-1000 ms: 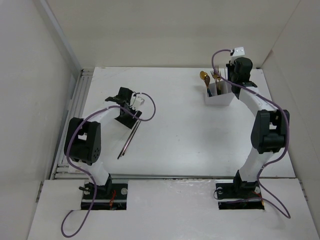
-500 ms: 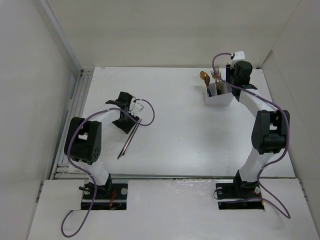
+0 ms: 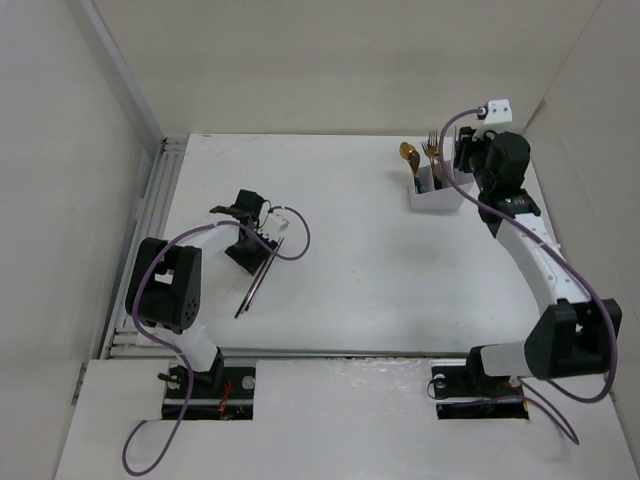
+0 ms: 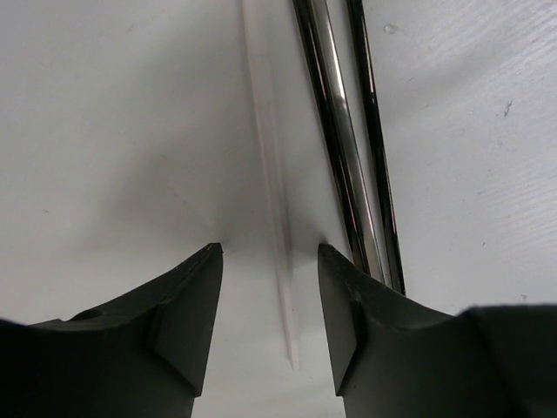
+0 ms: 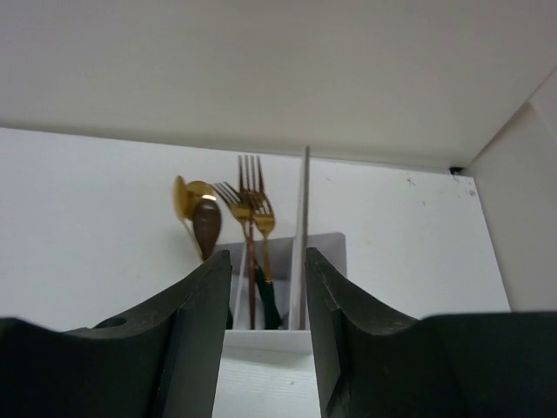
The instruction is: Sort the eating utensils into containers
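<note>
The white box [image 3: 436, 195] stands at the back right and holds gold spoons [image 3: 408, 153], gold forks [image 3: 432, 149] and one upright silver-grey chopstick [image 5: 302, 222]. My right gripper [image 3: 464, 166] is open and empty just right of the box; in the right wrist view it [image 5: 265, 257] frames the box [image 5: 329, 251], spoons [image 5: 197, 212] and forks [image 5: 252, 198]. My left gripper [image 3: 247, 250] is open, low over the chopsticks [image 3: 256, 282] lying on the table. In the left wrist view a white chopstick [image 4: 268, 187] lies between the jaws of the gripper [image 4: 268, 251]; dark silver chopsticks [image 4: 344, 148] lie just outside the right finger.
White walls close in on the left, back and right. A metal rail [image 3: 150, 220] runs along the table's left edge. Purple cables loop off both arms.
My right gripper has drawn back from the box toward the right, leaving the chopstick standing in it. My left gripper has moved down toward the chopsticks on the table.
</note>
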Controlling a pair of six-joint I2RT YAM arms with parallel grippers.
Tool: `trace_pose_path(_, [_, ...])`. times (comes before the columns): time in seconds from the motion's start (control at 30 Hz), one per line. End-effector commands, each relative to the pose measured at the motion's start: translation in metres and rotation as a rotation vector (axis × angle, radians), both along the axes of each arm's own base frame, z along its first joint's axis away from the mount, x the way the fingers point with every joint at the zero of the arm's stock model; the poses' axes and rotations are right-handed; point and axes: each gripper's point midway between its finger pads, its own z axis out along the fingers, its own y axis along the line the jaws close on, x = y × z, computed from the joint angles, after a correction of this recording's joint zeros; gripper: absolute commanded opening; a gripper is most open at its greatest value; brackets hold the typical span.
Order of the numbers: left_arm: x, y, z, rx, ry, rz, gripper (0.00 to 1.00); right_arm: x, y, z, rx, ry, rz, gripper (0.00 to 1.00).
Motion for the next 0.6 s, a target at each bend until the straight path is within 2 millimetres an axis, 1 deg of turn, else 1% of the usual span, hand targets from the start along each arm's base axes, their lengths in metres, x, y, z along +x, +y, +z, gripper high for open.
trace_pose_path(0.0, [-0.010, -0.003, -0.014, 0.000, 0.067, -0.016, 0.44, -0.020, 0.022, 0.023, 0.031, -0.076, 0.038, 0.45])
trace_pose_path(0.03, [-0.006, -0.005, -0.014, -0.002, 0.068, -0.006, 0.42, -0.025, 0.026, 0.026, 0.032, -0.085, 0.049, 0.45])
trace_pose_path(0.07, [-0.002, -0.006, -0.015, -0.002, 0.070, -0.005, 0.38, -0.032, 0.032, 0.025, 0.032, -0.087, 0.058, 0.45])
trace_pose_path(0.1, [-0.004, -0.004, -0.022, 0.017, 0.104, -0.003, 0.27, -0.042, 0.034, 0.040, 0.037, -0.123, 0.067, 0.45])
trace_pose_path(0.13, [0.000, -0.005, -0.021, 0.020, 0.113, -0.003, 0.20, -0.048, 0.035, 0.044, 0.038, -0.135, 0.063, 0.45])
trace_pose_path(0.17, [-0.001, -0.001, -0.023, 0.024, 0.130, 0.011, 0.15, -0.054, 0.038, 0.049, 0.040, -0.150, 0.066, 0.45])
trace_pose_path(0.2, [-0.001, 0.002, -0.026, 0.027, 0.142, 0.020, 0.10, -0.059, 0.035, 0.052, 0.041, -0.161, 0.057, 0.45])
trace_pose_path(0.23, [-0.002, 0.006, -0.027, 0.030, 0.159, 0.032, 0.00, -0.071, 0.035, 0.069, 0.049, -0.206, 0.057, 0.45])
trace_pose_path(0.3, [-0.003, 0.002, -0.028, 0.006, 0.166, 0.028, 0.00, -0.081, 0.033, 0.074, 0.053, -0.226, 0.042, 0.45])
trace_pose_path(0.33, [-0.005, 0.001, -0.031, 0.000, 0.178, 0.027, 0.00, -0.091, 0.036, 0.088, 0.061, -0.262, 0.054, 0.45])
trace_pose_path(0.37, [-0.003, 0.000, -0.032, 0.000, 0.181, 0.027, 0.00, -0.096, 0.033, 0.091, 0.071, -0.267, 0.042, 0.45])
trace_pose_path(0.43, [0.008, -0.008, -0.025, -0.038, 0.156, 0.044, 0.00, -0.107, 0.047, 0.088, 0.087, -0.265, 0.085, 0.45])
trace_pose_path(0.47, [0.015, -0.010, -0.023, -0.045, 0.134, 0.043, 0.00, -0.107, 0.047, 0.088, 0.087, -0.265, 0.085, 0.45])
trace_pose_path(0.5, [0.029, -0.014, -0.006, -0.064, 0.075, 0.054, 0.00, -0.113, 0.056, 0.084, 0.097, -0.251, 0.110, 0.45])
trace_pose_path(0.53, [0.029, -0.014, -0.006, -0.064, 0.075, 0.054, 0.00, -0.114, 0.061, 0.082, 0.097, -0.240, 0.126, 0.45])
trace_pose_path(0.57, [0.049, -0.020, 0.019, -0.092, -0.015, 0.062, 0.00, -0.116, 0.069, 0.079, 0.096, -0.227, 0.156, 0.45])
